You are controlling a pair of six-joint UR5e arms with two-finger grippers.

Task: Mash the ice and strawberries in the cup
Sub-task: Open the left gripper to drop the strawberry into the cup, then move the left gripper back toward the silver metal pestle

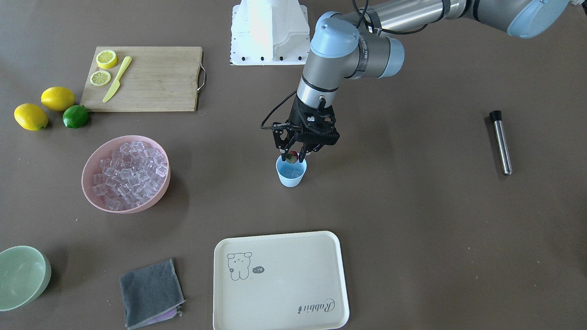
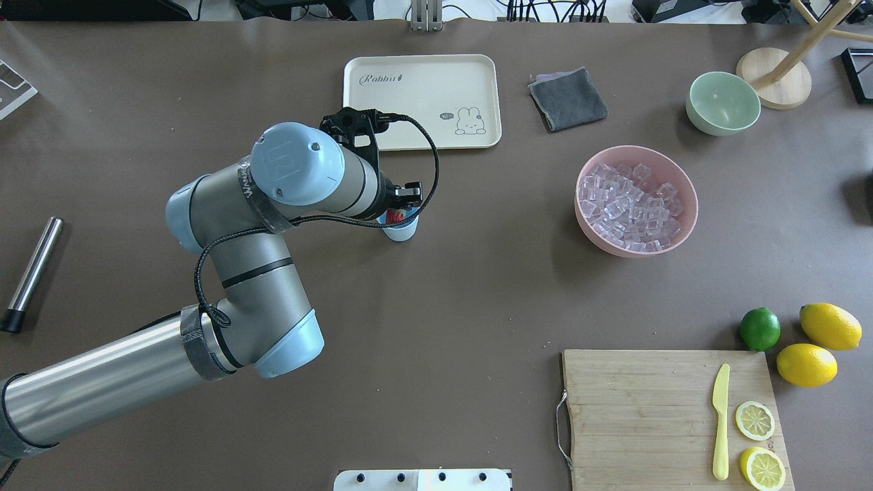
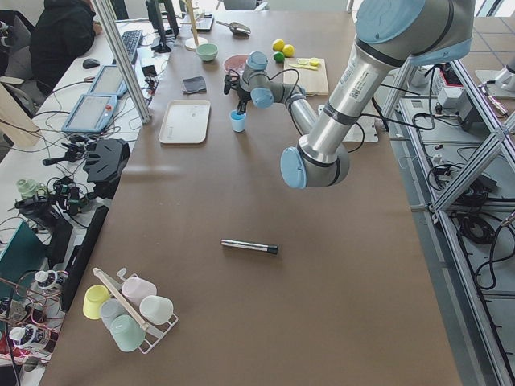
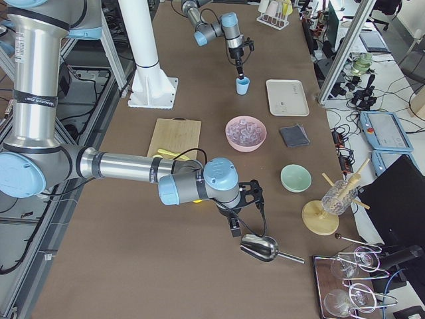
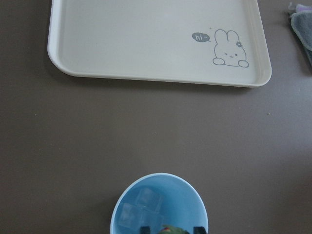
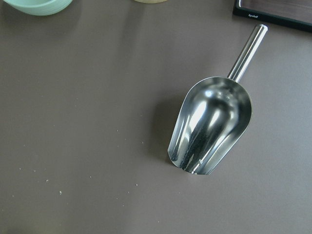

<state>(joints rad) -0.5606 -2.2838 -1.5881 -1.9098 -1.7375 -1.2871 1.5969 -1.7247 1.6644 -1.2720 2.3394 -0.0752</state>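
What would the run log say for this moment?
left tool: holding strawberry over cup | cup: ice inside | right tool: near scoop, grip unclear | mashing: not started

a: lab or kitchen?
b: a robotics lab. two industrial arms reach over a long brown-covered table [image 3: 338, 305], with a white pedestal [image 4: 141, 46] and aluminium framing [image 3: 471, 157] on the robot's side.
a: what lies around the left gripper [image 3: 239, 103]?
b: out ahead of it, past the table edge, a bench holds tablets [image 3: 91, 112] and tangled cables [image 3: 48, 149]; beyond, a person [image 3: 60, 36] in dark clothes is at a desk with a keyboard [image 3: 131, 40].
a: and by the right gripper [image 4: 236, 229]?
b: out ahead of it, more touchscreens [image 4: 380, 133], an aluminium post [image 4: 342, 50] and loose wiring [image 4: 355, 90] along the table edge, with a tray of glassware [image 4: 352, 279] farther off that side.
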